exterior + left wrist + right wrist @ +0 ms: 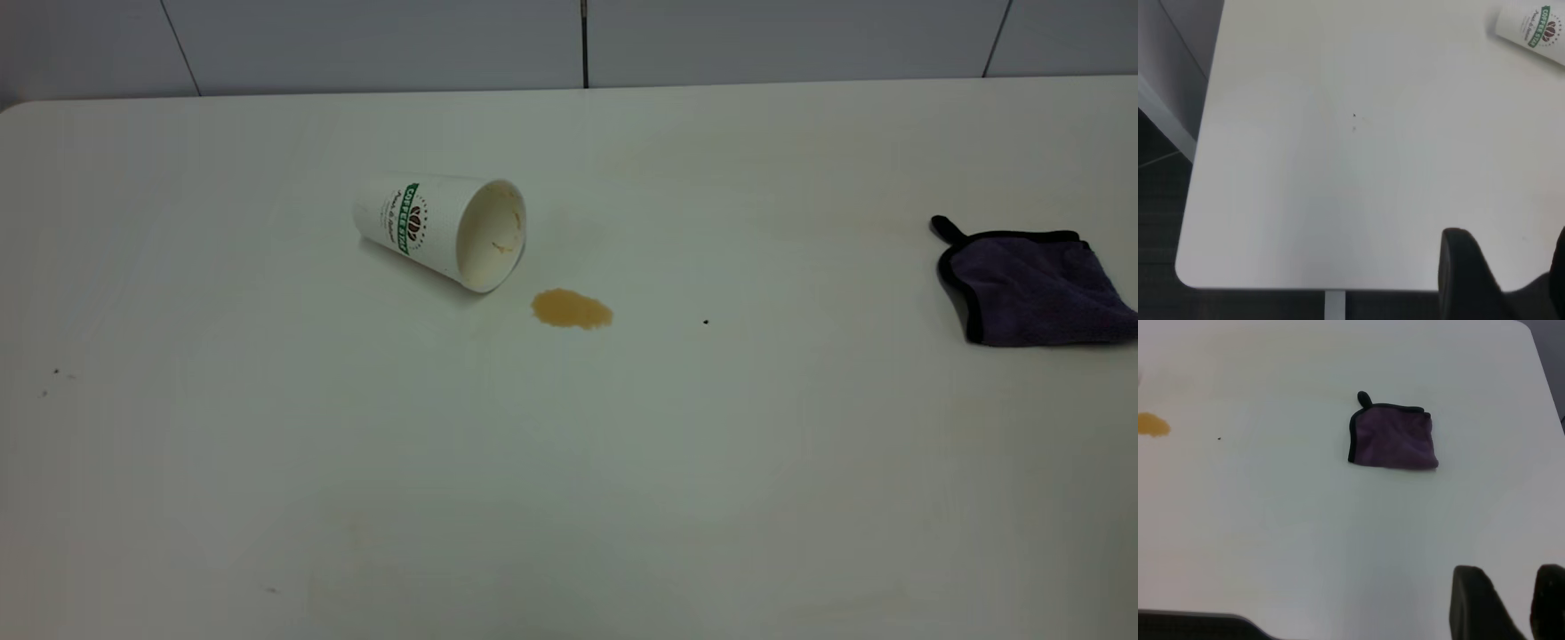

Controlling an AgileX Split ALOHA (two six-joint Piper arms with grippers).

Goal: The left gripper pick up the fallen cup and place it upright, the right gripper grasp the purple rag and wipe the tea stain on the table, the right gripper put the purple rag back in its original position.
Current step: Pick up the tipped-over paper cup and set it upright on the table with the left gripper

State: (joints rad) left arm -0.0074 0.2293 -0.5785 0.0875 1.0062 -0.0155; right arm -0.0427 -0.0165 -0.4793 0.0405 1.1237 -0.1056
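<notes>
1. black fingers (1481, 603) of the right tool (1511, 607) are seen closest in the right wrist view, with a gap between them, so the tool is taken as open and empty, held above the bare worktop (1305, 540).
2. one black finger (1465, 273) of the left tool (1511, 280) is seen closest in the left wrist view, above the near edge of the worktop (1305, 200); a second dark shape is cut off at the picture's border, a gap is seen between the two, and the tool is taken as open and empty.
3. neither tool is seen in the exterior view.
4. the cup (442, 229) is seen lying on its side on the worktop (569, 489), left of centre in the exterior view, with its mouth turned toward the camera and to the right; brown marks are seen inside it.
5. the tea stain (572, 308) is seen just beside the cup's rim, on the nearer right side, apart from it.
6. a tiny black speck (706, 322) is seen to the right of the stain.
7. the purple rag (1036, 286) is seen folded flat at the far right of the worktop, well apart from the stain, with a black edging and a small black loop at one corner.
</notes>
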